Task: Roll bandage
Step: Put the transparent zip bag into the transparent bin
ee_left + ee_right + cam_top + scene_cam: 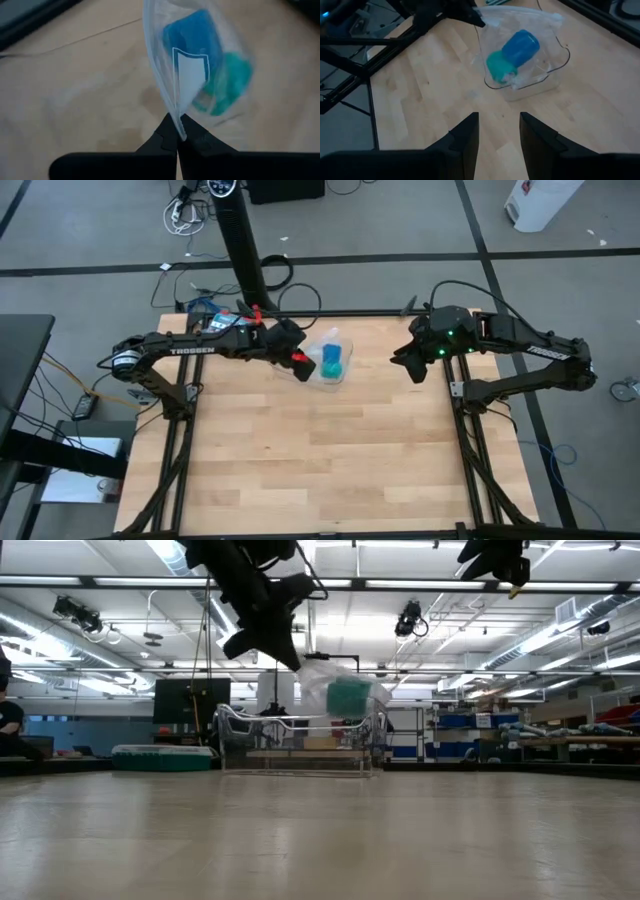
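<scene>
Here the bandage [521, 46] is a small bright blue roll, not yet out on the table: it sits inside a clear plastic bag [331, 360] together with a teal-green roll [496, 66]. The left gripper [177, 131] has its fingers pinched together on the bag's upper edge and holds it in the air, so the bag hangs below and ahead of those fingertips, clear of the wooden table [300, 470], as the low view shows. In the left wrist view a white label on the bag lies between the fingers and the blue roll.

The relation that matters: the blue roll lies ahead of the left gripper's pinch, inside the bag, with the teal-green roll touching it on the side farther from the bag's mouth. Its short cylinder axis runs at a slant, pointing roughly up toward the held edge.

The right gripper [498, 131] hovers well apart on the other side of the bag, its fingers spread with a plain gap between them and holding nothing. From it, the bag lies straight ahead and lower, the blue roll the nearer of the two rolls to the bag's opening.

I judge the left arm nearer, but occupied; the free right gripper is the one placed to reach into or steady the bag.
</scene>
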Available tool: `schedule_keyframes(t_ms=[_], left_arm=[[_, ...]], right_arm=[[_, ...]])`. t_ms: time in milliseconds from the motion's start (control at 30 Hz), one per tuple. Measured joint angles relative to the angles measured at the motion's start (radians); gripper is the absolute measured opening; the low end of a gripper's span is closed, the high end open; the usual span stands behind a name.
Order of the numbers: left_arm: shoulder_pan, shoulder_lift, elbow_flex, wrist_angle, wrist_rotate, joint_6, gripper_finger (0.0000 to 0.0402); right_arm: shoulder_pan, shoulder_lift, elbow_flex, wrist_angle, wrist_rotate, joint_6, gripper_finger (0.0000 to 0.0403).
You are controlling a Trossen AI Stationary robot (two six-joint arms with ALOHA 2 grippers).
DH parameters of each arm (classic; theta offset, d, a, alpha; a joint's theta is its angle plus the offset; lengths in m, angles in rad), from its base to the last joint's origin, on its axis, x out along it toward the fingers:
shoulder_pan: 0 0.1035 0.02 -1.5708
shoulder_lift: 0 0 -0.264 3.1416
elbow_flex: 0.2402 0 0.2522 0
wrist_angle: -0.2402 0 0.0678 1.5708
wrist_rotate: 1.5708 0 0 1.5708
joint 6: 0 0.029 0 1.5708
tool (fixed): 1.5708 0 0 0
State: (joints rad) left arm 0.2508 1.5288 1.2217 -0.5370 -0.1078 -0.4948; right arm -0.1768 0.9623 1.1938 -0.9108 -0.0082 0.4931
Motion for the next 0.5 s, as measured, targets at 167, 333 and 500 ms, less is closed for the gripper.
schedule_keyframes(t_ms=[167,333,500], left_arm=[[0.001,0.016,0.000,-0.077,-0.044,0.051,0.0005],[-0.020,0.017,-0.001,-0.065,-0.003,0.164,0.0057],[-0.023,0.017,-0.001,-0.074,-0.031,0.196,0.0160]], right_arm=[[0.000,0.000,0.000,0.003,-0.003,0.002,0.0132],[0.000,0.000,0.000,0.020,-0.003,0.003,0.0132],[0.000,0.000,0.000,0.048,-0.003,0.003,0.0132]])
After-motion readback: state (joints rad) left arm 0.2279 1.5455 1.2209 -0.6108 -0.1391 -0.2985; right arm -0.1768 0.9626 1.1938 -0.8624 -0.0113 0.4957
